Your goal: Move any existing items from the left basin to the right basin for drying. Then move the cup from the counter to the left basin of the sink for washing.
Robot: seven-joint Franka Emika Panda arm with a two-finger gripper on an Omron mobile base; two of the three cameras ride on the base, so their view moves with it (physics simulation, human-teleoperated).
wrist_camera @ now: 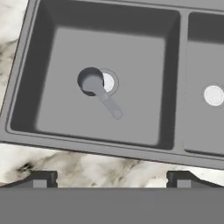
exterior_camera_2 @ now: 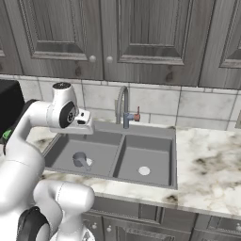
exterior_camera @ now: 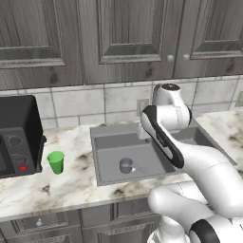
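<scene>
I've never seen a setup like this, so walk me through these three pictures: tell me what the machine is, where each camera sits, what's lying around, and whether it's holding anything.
The machine is a white robot arm with a two-finger gripper, standing in a rendered kitchen. Two pictures come from cameras behind the arm, one at its left and one at its right, looking over it at the sink. The third comes from a camera on the hand, looking down past the two dark fingertips.

In the left basin a small grey metal cup stands beside the pale drain, its thin handle pointing toward the front of the sink. The right basin holds only its drain. On the marble counter, left of the sink, stands a green cup next to a black appliance.

The gripper is open above the left basin and holds nothing.
</scene>
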